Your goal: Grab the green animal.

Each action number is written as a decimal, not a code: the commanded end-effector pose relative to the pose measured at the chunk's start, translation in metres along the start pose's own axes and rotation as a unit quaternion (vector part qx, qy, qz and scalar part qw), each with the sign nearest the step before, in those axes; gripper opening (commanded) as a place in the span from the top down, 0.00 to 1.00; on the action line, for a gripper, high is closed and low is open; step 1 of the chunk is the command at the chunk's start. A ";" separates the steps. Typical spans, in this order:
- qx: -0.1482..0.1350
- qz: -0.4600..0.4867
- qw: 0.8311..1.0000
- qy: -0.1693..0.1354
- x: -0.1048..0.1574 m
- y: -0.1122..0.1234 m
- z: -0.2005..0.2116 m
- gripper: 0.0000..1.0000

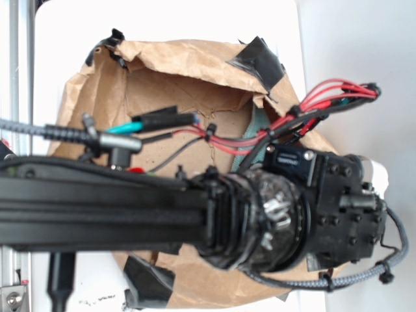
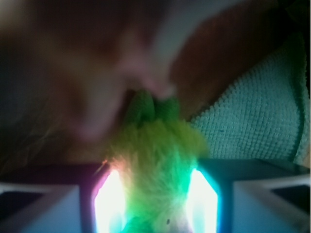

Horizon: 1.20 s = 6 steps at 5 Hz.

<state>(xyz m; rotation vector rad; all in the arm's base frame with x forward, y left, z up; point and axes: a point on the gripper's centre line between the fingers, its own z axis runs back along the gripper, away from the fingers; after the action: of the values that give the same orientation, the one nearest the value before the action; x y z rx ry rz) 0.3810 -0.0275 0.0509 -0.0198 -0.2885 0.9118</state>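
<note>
The green animal (image 2: 155, 160) fills the middle of the wrist view: fuzzy yellow-green fur, with a tiny dark eye near the bottom edge. It sits between my gripper's (image 2: 155, 206) two glowing pads (image 2: 109, 204), and its fur presses against both. The gripper is shut on it. In the exterior view the black arm (image 1: 162, 208) and wrist housing (image 1: 338, 201) cover the fingers and the toy.
A light teal cloth (image 2: 252, 111) lies just right of the toy and peeks out behind the cables (image 1: 257, 130). A crumpled, open brown paper (image 1: 182, 65) bag with black tape patches (image 1: 260, 58) stands on the work surface. A blurred dark brown shape (image 2: 73, 73) fills the upper left of the wrist view.
</note>
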 end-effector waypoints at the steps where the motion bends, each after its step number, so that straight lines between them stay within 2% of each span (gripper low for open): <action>1: -0.030 0.014 0.999 -0.005 0.017 0.008 0.014 1.00; 2: -0.041 0.011 0.999 0.003 0.017 0.013 0.024 1.00; 3: -0.053 0.003 0.998 0.035 0.025 0.025 0.053 1.00; 4: -0.054 0.004 0.996 0.066 0.033 0.036 0.076 1.00; 6: -0.047 -0.016 0.994 0.098 0.038 0.053 0.100 1.00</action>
<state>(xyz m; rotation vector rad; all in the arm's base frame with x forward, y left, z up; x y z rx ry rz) 0.3311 0.0055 0.1171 -0.1488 -0.0377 0.8525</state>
